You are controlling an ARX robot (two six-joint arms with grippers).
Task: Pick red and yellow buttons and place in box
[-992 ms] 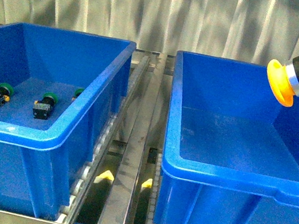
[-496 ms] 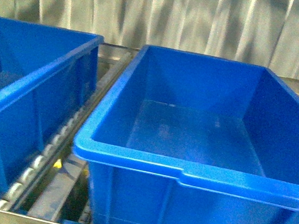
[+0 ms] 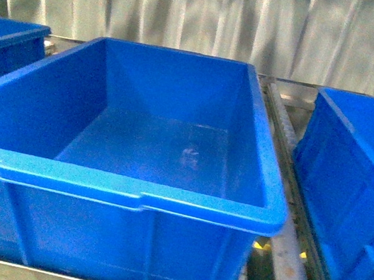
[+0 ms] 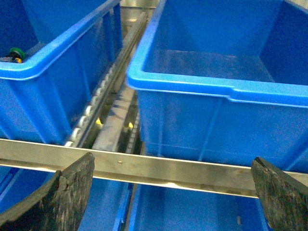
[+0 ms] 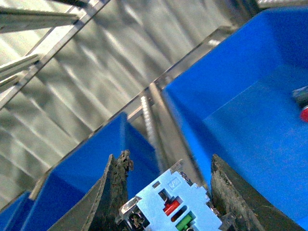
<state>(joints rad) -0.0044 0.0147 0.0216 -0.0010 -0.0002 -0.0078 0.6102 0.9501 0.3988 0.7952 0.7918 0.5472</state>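
Item 1, the box (image 3: 120,193): large deep blue plastic crate with a thick rolled rim, at the right edge of the front view; its floor is mostly out of sight there. Rigid, smooth-walled, stays put; nothing to grip here, only to drop into. Item 2, neighbouring crate (image 4: 43,57): same blue type, just left of the middle crate across a metal roller track (image 4: 103,91); a green-capped switch (image 4: 16,52) lies on its floor, not wanted. The middle crate stands just left of the box, its floor bare. Item 3, right gripper (image 5: 166,192): not seen in the front view; the wrist view shows its jaws closed onto a switch body (image 5: 175,209), pale terminal face with red and green marks toward the camera, cap hidden, so colour cannot be told. Probably light, hard moulded plastic, slick on flat faces; best held across the blocky body, not the cap. Item 4, left gripper (image 4: 168,192): fingers spread wide with nothing between them, hanging in front of the crates left of the box. Item 5, small red object (image 5: 304,114): lies on a crate floor at the right wrist view's edge, possibly the red button; too cropped to confirm.
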